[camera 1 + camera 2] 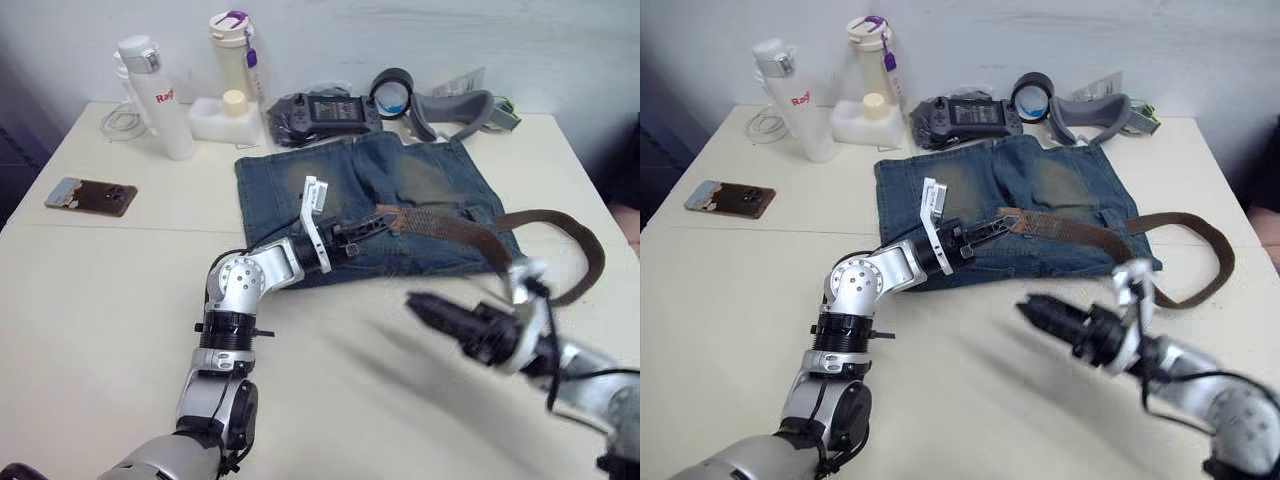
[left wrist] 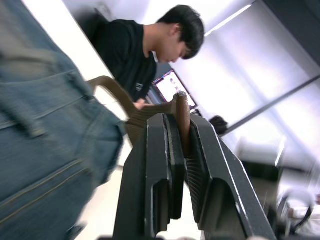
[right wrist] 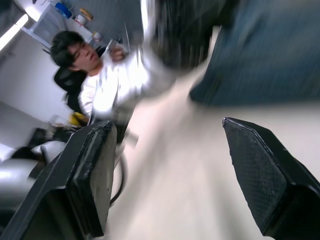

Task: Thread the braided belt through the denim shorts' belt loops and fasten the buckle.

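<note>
Here the dark brown braided belt (image 1: 470, 232), curving over the denim shorts (image 1: 420, 185), sits clamped in the left end effector (image 1: 372, 226); right end effector (image 3: 170, 170) gapes apart.

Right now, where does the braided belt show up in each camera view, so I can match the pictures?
Left eye view: the braided belt crosses the denim shorts and loops onto the table at right.
Right eye view: same course, its end at the left gripper.
Left wrist view: the strap is pinched between the black fingers.
Right wrist view: I cannot make it out.
Shared landmark: the blue denim shorts.
</note>
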Robot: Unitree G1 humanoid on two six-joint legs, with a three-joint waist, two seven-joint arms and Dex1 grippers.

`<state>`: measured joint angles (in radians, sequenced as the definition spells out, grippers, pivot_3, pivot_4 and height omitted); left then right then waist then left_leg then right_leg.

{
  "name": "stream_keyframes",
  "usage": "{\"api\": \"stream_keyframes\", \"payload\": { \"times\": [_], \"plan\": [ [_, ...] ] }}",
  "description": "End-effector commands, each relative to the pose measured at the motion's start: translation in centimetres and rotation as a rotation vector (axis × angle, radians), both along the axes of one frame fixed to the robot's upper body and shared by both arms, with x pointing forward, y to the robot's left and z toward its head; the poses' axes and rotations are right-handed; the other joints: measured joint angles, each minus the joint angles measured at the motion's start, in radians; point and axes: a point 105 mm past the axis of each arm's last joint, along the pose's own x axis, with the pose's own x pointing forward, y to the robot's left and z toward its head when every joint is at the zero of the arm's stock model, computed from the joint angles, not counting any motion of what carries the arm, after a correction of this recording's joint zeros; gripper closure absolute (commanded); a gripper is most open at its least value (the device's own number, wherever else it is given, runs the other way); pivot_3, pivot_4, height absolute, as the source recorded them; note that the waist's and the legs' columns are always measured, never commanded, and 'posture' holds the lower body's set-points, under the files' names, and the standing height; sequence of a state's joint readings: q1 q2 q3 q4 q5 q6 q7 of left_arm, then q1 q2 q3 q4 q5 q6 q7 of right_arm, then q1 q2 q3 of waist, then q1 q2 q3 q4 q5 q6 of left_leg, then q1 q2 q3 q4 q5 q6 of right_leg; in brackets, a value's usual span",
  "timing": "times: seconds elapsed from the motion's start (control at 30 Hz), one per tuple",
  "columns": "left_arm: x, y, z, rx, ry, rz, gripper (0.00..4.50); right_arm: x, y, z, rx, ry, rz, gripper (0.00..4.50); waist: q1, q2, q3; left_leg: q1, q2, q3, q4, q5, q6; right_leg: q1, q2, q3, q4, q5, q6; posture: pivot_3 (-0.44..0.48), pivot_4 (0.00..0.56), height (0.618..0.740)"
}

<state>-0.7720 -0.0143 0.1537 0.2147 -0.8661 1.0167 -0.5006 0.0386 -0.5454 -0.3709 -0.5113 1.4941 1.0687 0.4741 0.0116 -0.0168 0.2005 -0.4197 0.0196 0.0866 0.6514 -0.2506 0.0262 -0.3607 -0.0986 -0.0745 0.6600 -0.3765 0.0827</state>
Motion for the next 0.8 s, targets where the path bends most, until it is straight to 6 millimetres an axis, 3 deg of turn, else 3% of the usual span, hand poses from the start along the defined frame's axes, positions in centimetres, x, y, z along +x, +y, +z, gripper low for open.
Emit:
{"api": "stream_keyframes", "payload": {
  "times": [0.03,0.33,0.63,0.7,0.8],
  "plan": [
    [-1.7,-0.5,1.4,-0.069,-0.005,-0.083,4.50,2.3,-0.3,1.0,0.112,-0.068,-0.203,0.87,-0.009,-0.003,-0.001,0.002,0.000,0.000,0.000,0.001,0.000,0.002,0.000,0.000,0.000,0.000,0.001,0.000,0.150,0.731],
    [-3.0,-0.2,1.2,-0.052,0.012,-0.110,4.50,5.5,-0.7,1.8,0.274,-0.090,-0.348,0.87,-0.009,-0.002,-0.001,0.002,0.000,0.000,-0.002,0.002,-0.001,0.000,0.001,0.003,-0.001,0.000,0.001,0.000,0.150,0.731],
    [-3.0,0.2,1.2,-0.036,0.011,-0.096,4.50,6.6,-1.7,2.8,0.364,-0.128,-0.386,0.87,-0.010,-0.002,-0.001,0.002,-0.001,0.000,-0.002,0.001,-0.001,0.000,0.000,0.003,-0.001,0.000,0.001,0.000,0.150,0.731],
    [-2.7,0.3,1.1,-0.027,0.008,-0.078,4.50,6.5,-2.0,3.1,0.390,-0.132,-0.387,1.42,-0.010,-0.002,-0.001,0.002,-0.001,0.000,-0.002,0.001,-0.001,0.000,0.000,0.003,-0.001,0.000,0.001,0.000,0.150,0.731],
    [-2.4,0.6,0.8,-0.014,0.014,-0.062,4.50,6.3,-2.0,3.1,0.400,-0.131,-0.384,2.69,-0.010,-0.002,-0.001,0.002,-0.001,0.000,-0.002,0.001,-0.001,0.000,0.000,0.003,-0.001,0.000,0.001,0.000,0.150,0.731]
  ]
}}
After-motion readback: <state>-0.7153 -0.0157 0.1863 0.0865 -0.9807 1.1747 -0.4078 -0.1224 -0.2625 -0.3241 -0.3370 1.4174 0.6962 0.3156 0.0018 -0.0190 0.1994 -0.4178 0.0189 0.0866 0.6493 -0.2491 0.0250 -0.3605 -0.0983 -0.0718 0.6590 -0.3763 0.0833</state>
